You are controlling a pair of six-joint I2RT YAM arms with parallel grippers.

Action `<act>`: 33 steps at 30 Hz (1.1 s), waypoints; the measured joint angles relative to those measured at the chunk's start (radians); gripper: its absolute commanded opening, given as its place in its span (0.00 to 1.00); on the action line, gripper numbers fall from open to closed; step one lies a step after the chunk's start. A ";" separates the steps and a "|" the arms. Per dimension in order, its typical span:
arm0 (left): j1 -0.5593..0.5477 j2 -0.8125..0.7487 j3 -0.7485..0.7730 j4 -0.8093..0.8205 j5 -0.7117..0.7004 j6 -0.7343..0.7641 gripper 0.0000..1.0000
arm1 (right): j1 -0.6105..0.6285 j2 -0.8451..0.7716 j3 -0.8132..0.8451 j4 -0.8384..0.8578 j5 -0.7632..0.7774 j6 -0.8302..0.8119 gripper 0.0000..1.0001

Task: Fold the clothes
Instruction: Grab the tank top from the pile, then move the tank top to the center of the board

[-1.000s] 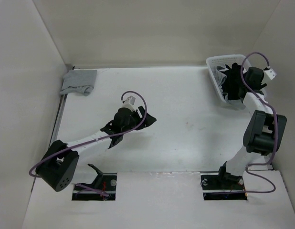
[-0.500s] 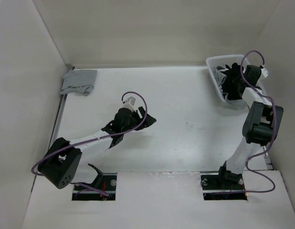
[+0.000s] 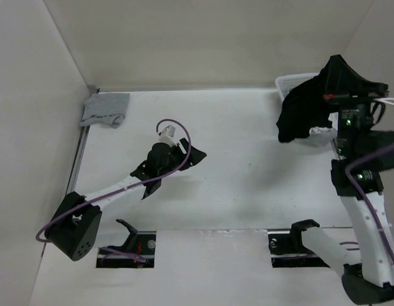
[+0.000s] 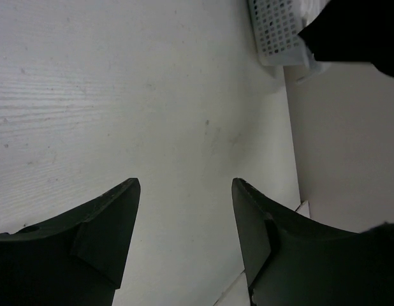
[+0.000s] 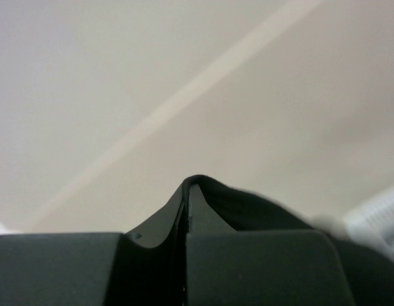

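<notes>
Black garment held up at far right, clamped in right fingers.
Top view: the garment hangs bunched over the left part of the white lattice basket, its top pinched at the right fingertips. A light-grey garment lies at the far left corner of the bench. The left fingers hover mid-bench. Left wrist view: fingers apart, nothing between them, bare bench below, basket and black fabric beyond. Right wrist view: fingers pressed together on a fold of black fabric.
</notes>
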 measured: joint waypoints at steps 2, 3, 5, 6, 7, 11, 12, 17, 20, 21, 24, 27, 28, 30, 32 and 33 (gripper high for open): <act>0.025 -0.035 0.000 0.000 -0.009 -0.012 0.58 | 0.091 -0.032 0.047 0.018 -0.027 -0.032 0.00; 0.034 -0.047 0.000 -0.002 -0.015 -0.017 0.58 | 0.181 -0.042 0.091 0.024 -0.039 -0.048 0.00; 0.074 -0.103 0.000 -0.008 -0.039 -0.030 0.58 | 0.296 -0.045 0.156 0.041 -0.074 -0.085 0.00; 0.082 -0.116 0.000 -0.009 -0.045 -0.033 0.58 | 0.364 -0.043 0.185 0.043 -0.091 -0.105 0.00; 0.104 -0.140 0.000 -0.021 -0.054 -0.037 0.58 | 0.433 -0.032 0.218 0.043 -0.092 -0.127 0.01; 0.204 -0.249 -0.021 -0.077 -0.068 -0.048 0.58 | 0.524 0.028 0.242 0.042 -0.108 -0.140 0.05; 0.224 -0.268 -0.025 -0.087 -0.072 -0.051 0.58 | 0.523 0.043 0.231 0.042 -0.107 -0.132 0.05; 0.322 -0.332 -0.047 -0.153 -0.071 -0.051 0.58 | 0.521 0.277 0.054 0.062 -0.104 0.014 0.02; 0.327 -0.318 -0.054 -0.186 -0.065 -0.043 0.58 | 0.519 0.570 0.054 0.038 -0.105 0.089 0.08; 0.325 -0.314 -0.057 -0.190 -0.066 -0.039 0.58 | 0.510 0.691 0.093 0.016 -0.109 0.108 0.15; 0.313 -0.298 -0.081 -0.220 -0.076 -0.020 0.57 | 0.463 0.975 0.235 -0.059 -0.127 0.153 0.52; 0.301 -0.288 -0.090 -0.278 -0.097 0.005 0.57 | 0.375 1.172 0.448 -0.162 -0.151 0.171 0.60; 0.297 -0.287 -0.090 -0.295 -0.110 0.014 0.56 | 0.333 1.189 0.495 -0.204 -0.154 0.166 0.58; 0.277 -0.287 -0.090 -0.324 -0.143 0.038 0.55 | 0.276 1.150 0.494 -0.242 -0.151 0.156 0.51; 0.241 -0.286 -0.090 -0.365 -0.189 0.062 0.54 | 0.251 1.022 0.354 -0.221 -0.138 0.134 0.31; 0.215 -0.281 -0.090 -0.391 -0.228 0.075 0.54 | 0.264 0.897 0.223 -0.226 -0.121 0.121 0.18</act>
